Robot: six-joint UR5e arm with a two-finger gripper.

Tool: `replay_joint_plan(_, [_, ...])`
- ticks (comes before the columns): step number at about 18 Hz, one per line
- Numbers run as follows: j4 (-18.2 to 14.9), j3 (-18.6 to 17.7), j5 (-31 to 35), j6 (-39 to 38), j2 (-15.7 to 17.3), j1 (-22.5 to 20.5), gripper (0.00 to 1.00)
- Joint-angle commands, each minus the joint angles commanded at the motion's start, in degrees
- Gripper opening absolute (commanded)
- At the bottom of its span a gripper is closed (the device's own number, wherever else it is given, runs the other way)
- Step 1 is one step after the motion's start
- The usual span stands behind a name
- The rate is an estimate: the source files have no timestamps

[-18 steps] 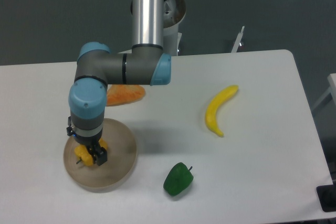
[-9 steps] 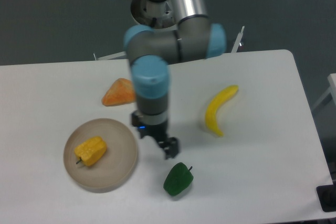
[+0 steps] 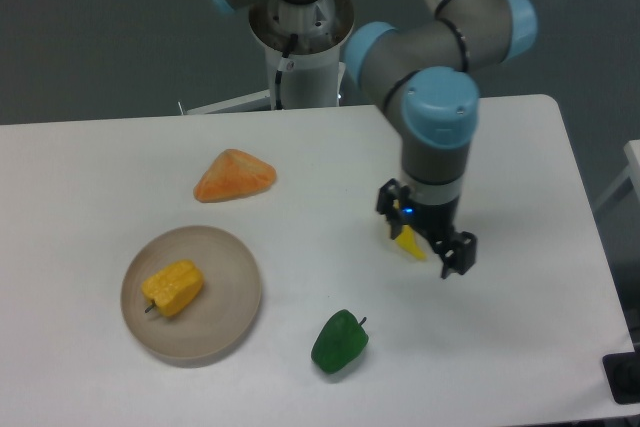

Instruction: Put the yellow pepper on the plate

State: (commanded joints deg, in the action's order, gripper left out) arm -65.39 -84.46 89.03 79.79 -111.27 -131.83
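On the table I count one plate point(image 3: 228, 319), one yellow pepper point(image 3: 174, 287), one green pepper point(image 3: 339, 341) and one orange wedge point(image 3: 234, 175). One banana point(image 3: 409, 242) shows only as a yellow tip under the arm. One gripper point(image 3: 425, 239), one arm point(image 3: 437, 107).

Grey arm point(image 3: 440, 22) with light-blue joint caps, silver tube, black end effector point(image 3: 430, 232).
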Motion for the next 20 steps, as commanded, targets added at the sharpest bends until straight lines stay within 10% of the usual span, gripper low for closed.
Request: replay_joint_plan(20, [-2.7,-2.2,2.3,7.7,-1.8,-2.1,1.00])
